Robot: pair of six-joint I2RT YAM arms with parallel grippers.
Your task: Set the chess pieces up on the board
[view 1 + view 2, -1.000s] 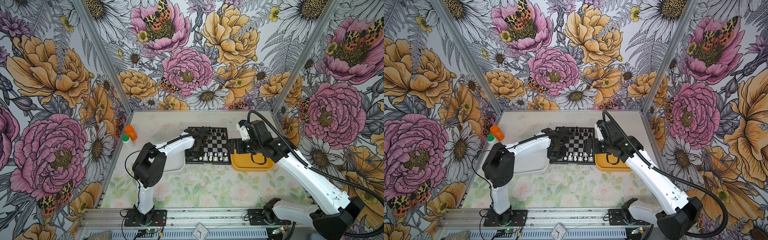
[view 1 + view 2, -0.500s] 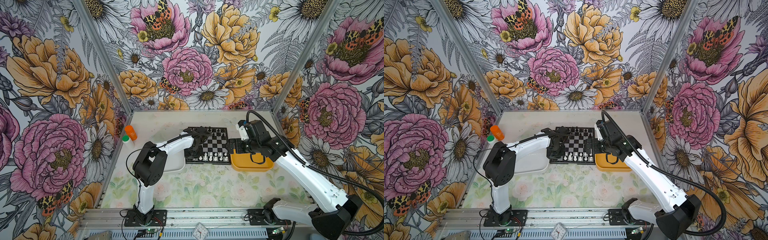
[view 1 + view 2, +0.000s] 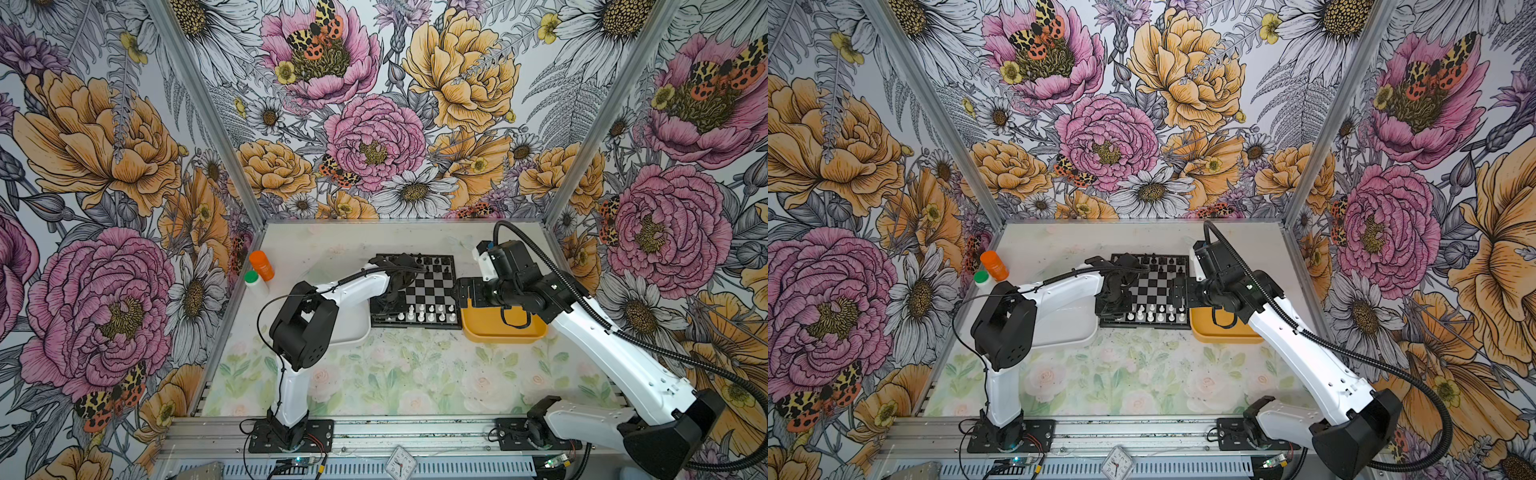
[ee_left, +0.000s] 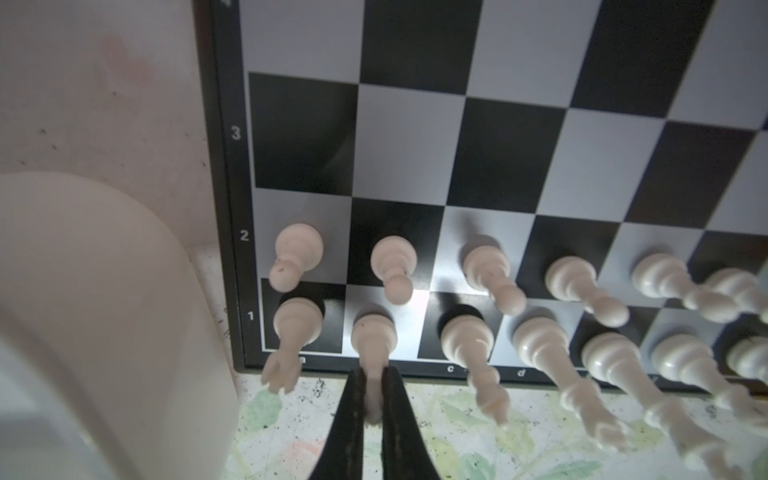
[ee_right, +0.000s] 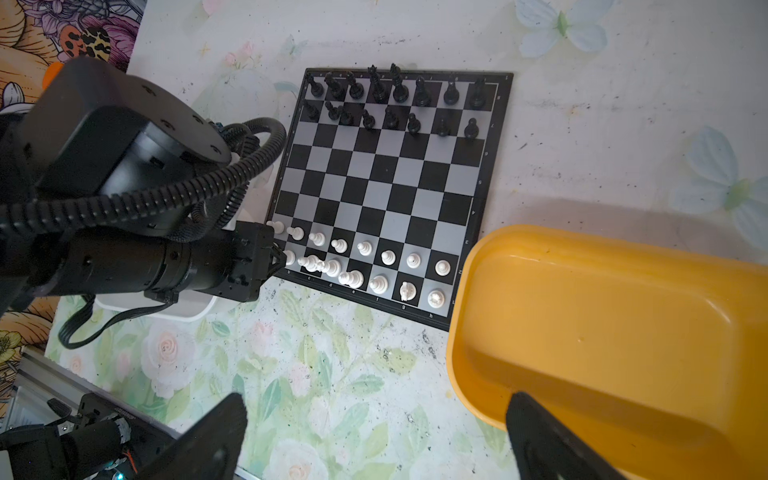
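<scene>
- Now the left pincer is clenched on a white chess piece that stands on the board's edge row, between its tips.
- Other white pieces stand just beside it.
- Right pincer is released and wide, with the board ahead and the yellow tray by one finger.

White chess pieces line the board's near edge; black ones line the far.

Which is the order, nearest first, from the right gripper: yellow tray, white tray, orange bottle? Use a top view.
1. Yellow tray, beside the right gripper.
2. White tray, left of centre.
3. Orange bottle, far left.
</scene>
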